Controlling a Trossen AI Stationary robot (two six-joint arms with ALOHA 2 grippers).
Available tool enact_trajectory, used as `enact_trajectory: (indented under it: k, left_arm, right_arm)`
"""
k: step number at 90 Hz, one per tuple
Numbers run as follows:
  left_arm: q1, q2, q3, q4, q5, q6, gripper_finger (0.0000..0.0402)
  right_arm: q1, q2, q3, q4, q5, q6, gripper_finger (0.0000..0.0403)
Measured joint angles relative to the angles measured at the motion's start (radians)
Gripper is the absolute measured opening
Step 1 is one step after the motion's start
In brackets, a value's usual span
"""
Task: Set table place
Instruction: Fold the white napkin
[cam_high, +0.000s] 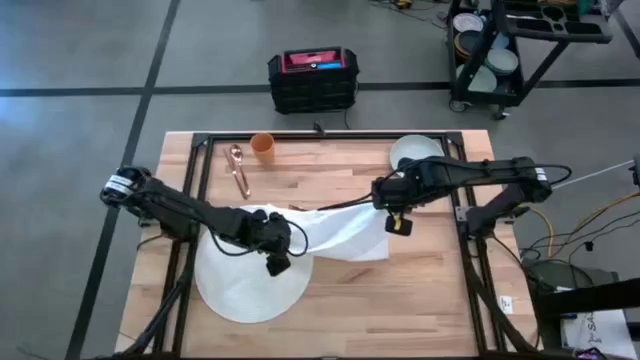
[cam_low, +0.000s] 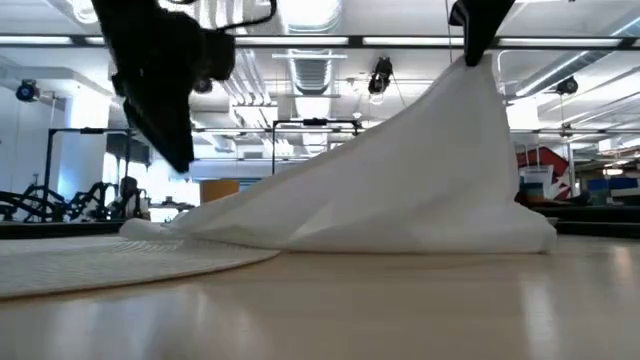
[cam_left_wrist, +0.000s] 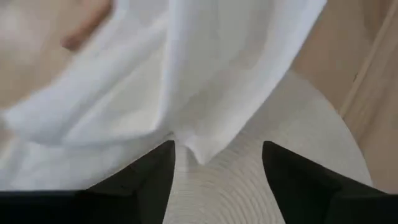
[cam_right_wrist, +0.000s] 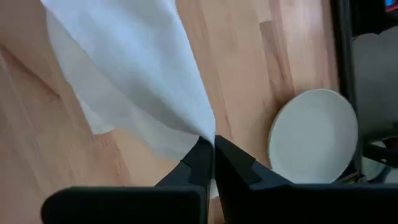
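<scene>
White cloth napkin (cam_high: 330, 232), lifted by one corner over light-wood table (cam_high: 430, 290).
Right gripper (cam_right_wrist: 213, 144) pinches its corner closed; left gripper (cam_left_wrist: 217, 163), jaws apart, hovers above round white mat (cam_high: 245, 285).

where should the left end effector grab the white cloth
Take the loose corner of the white cloth that droops over the round mat, coming straight down with the open left end effector. That corner lies free, while the right end effector holds the far corner up.
</scene>
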Motion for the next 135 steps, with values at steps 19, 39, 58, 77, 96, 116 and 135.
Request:
enact_trajectory:
  k: [19, 39, 58, 77, 96, 116, 135]
  left_arm:
    - [0.009, -0.048, -0.021, 0.014, -0.011, -0.017, 0.0242]
    - [0.002, -0.004, -0.027, 0.022, 0.038, -0.06, 0.0236]
    - [0.006, 0.07, -0.031, 0.035, 0.044, -0.056, 0.0244]
    - [0.045, 0.09, -0.065, 0.046, 0.133, -0.101, 0.0257]
    - [0.079, 0.032, -0.148, 0.085, 0.196, -0.206, 0.0257]
    - [0.125, -0.071, -0.285, 0.274, 0.224, -0.336, 0.0257]
    - [0.174, -0.136, -0.409, 0.408, 0.277, -0.43, 0.0253]
  right_arm:
    - [-0.002, 0.0, 0.0, 0.001, 0.008, -0.002, 0.0]
    - [-0.002, 0.0, 0.0, 0.001, 0.035, -0.014, 0.0]
    - [-0.004, 0.0, 0.0, 0.001, 0.037, -0.033, 0.0]
    - [-0.004, 0.0, 0.0, 0.002, 0.055, -0.048, 0.0]
    - [-0.004, -0.001, 0.0, 0.004, 0.059, -0.063, 0.0]
    - [-0.004, -0.009, 0.0, 0.006, 0.059, -0.071, 0.0]
    - [-0.004, -0.017, 0.0, 0.016, 0.059, -0.074, 0.0]
